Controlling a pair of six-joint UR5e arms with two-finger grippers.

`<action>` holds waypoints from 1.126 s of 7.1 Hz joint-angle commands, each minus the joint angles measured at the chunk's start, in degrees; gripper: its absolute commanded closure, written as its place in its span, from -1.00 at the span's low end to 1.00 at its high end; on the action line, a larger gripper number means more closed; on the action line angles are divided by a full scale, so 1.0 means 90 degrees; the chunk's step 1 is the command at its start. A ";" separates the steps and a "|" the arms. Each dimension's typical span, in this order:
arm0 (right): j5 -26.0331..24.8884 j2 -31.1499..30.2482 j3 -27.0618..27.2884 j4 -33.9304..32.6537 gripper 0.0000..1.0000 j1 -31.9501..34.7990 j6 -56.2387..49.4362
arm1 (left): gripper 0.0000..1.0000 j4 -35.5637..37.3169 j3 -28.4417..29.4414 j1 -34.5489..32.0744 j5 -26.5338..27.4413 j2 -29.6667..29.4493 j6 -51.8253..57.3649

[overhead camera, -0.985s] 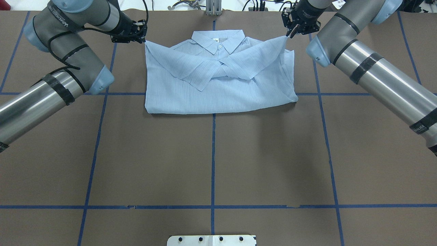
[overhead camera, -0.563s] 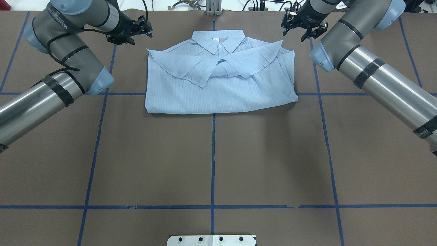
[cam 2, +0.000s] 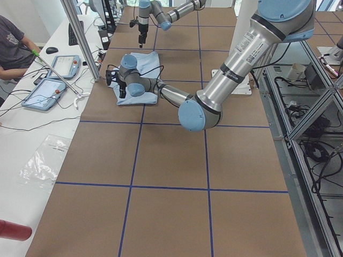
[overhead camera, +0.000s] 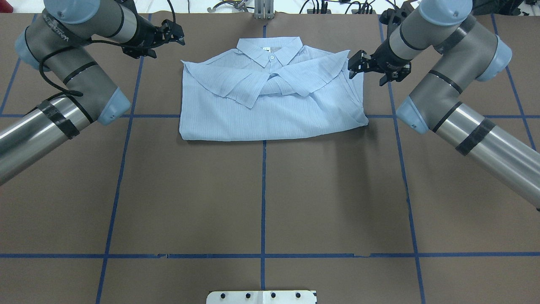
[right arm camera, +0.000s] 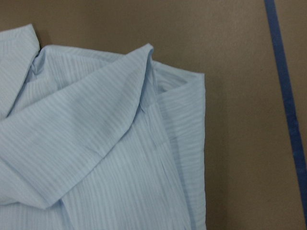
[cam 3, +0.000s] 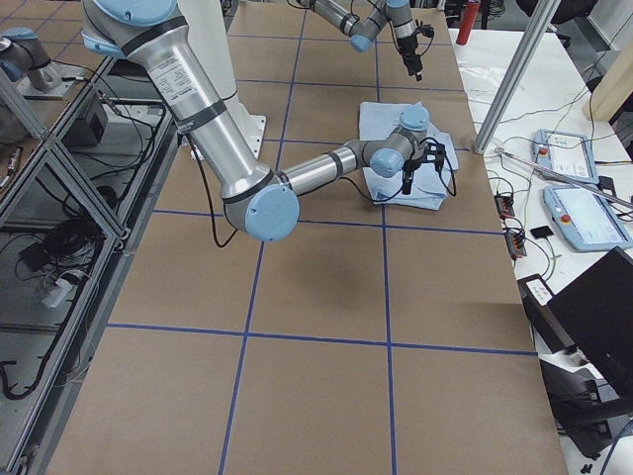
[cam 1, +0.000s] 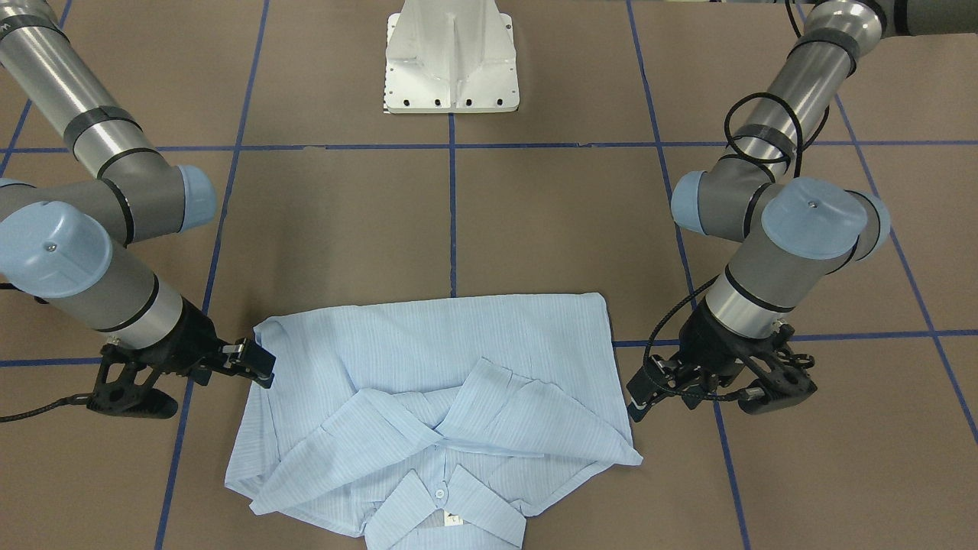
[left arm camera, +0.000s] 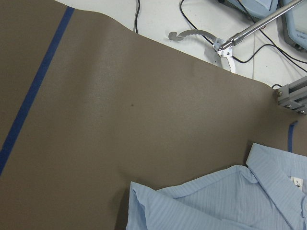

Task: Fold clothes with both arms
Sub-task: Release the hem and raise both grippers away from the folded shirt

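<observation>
Flanking the folded shirt [overhead camera: 270, 114] on the table [overhead camera: 261, 190], left tool [overhead camera: 164, 42] and right tool [overhead camera: 366, 76] hang released, gripping nothing.

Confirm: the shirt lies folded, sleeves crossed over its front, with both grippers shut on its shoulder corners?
No. The shirt lies folded, sleeves crossed, but the left gripper and right gripper are open near its shoulder corners, holding nothing; the overhead exterior view shows it.
</observation>
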 commanded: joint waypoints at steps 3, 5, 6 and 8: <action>-0.0059 -0.0108 0.0108 0.0001 -0.62 -0.0513 -0.0031 | -1.00 0.0001 -0.0047 -0.0001 0.0007 0.0013 -0.0022; 0.0019 -0.0205 0.0147 0.0001 0.27 -0.0494 -0.0070 | -1.00 -0.0008 -0.0057 -0.0001 -0.0002 0.0013 -0.0031; 0.0029 -0.0235 0.0215 0.0001 0.50 -0.0455 -0.0206 | -1.00 -0.0008 -0.0057 -0.0001 -0.0003 0.0003 -0.0031; 0.0049 -0.0381 0.0235 0.0011 0.67 -0.0436 -0.0412 | -1.00 -0.0008 -0.0096 -0.0001 -0.0003 0.0003 -0.0041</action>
